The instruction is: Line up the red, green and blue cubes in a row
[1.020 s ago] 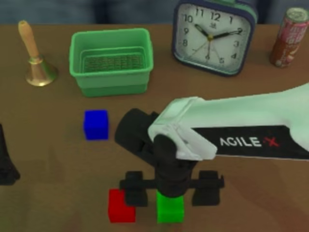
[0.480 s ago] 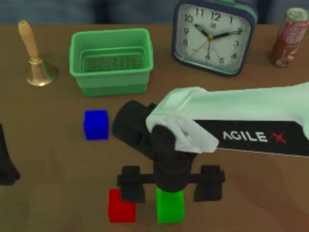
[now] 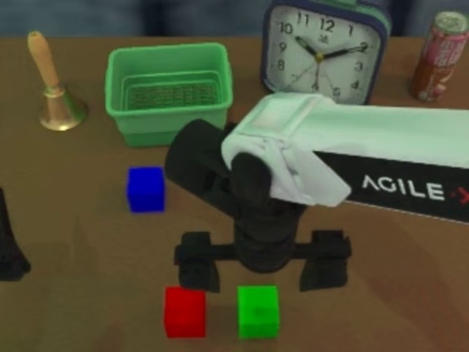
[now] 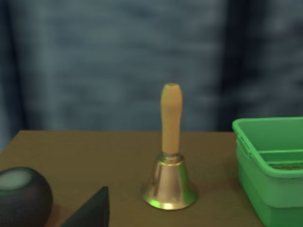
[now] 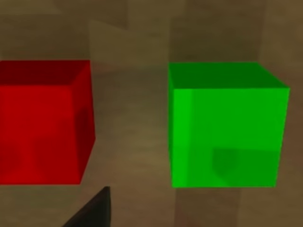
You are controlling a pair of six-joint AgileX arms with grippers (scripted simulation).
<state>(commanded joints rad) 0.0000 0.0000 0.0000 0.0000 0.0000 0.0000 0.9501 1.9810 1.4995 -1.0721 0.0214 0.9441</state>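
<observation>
The red cube (image 3: 185, 312) and the green cube (image 3: 258, 311) sit side by side near the table's front edge, a small gap between them. The blue cube (image 3: 146, 189) lies apart, farther back and to the left. My right gripper (image 3: 261, 273) hangs open just behind the red and green pair, holding nothing. In the right wrist view the red cube (image 5: 42, 123) and green cube (image 5: 227, 127) fill the picture, with one dark fingertip (image 5: 94, 213) at the edge. My left gripper (image 3: 7, 249) is parked at the table's left edge, open, one fingertip (image 4: 92, 213) showing.
A pale green basket (image 3: 168, 92) stands behind the blue cube. A brass bell (image 3: 55, 88) is at the back left, an alarm clock (image 3: 326, 51) at the back middle and a drink can (image 3: 440, 55) at the back right.
My right gripper, open throughout, has risen and drawn back from over the green cube. The three cubes have stayed in place. The left arm has not moved.
</observation>
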